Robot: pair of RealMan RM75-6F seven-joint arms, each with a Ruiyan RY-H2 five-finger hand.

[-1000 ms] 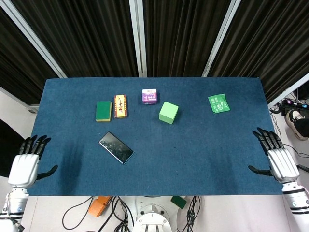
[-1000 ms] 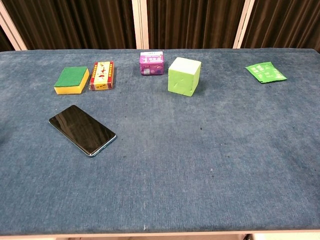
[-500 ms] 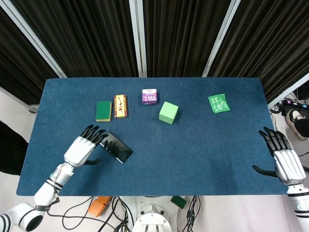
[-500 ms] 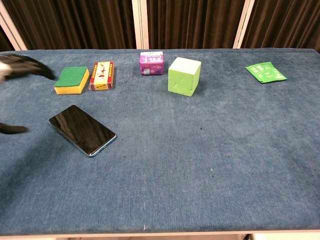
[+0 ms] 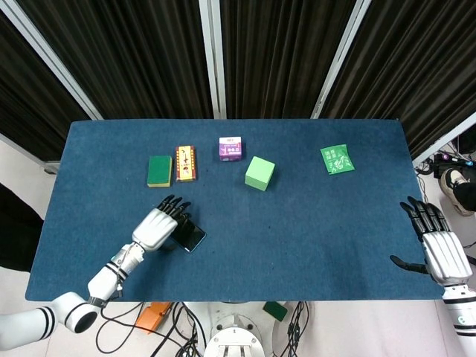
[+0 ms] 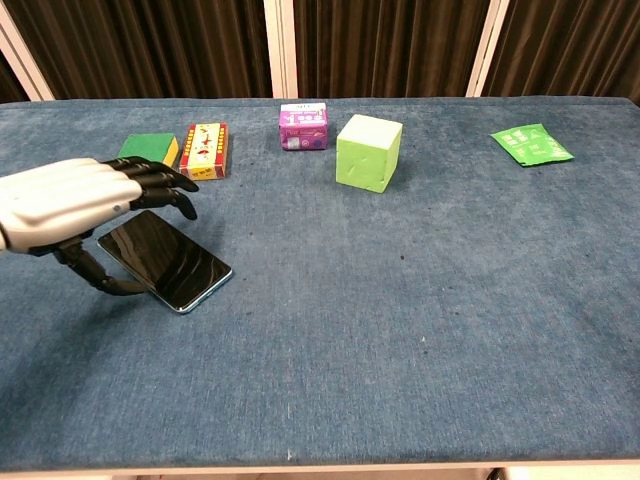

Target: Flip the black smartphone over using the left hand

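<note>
The left hand (image 6: 75,205) hovers with fingers spread, holding nothing, over the black smartphone (image 6: 172,263), which lies flat on the tabletop (image 6: 420,300) beneath its palm. A shallow edge pinch could let the slick phone slide away. No label here reads legibly.

Black smartphone (image 6: 165,259), blue table (image 6: 420,300), lime cube (image 6: 368,152), purple box (image 6: 303,126).

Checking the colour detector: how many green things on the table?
3. Green-topped sponge at back left beside the red box; light green cube near the centre; green packet at back right. None look hidden.
</note>
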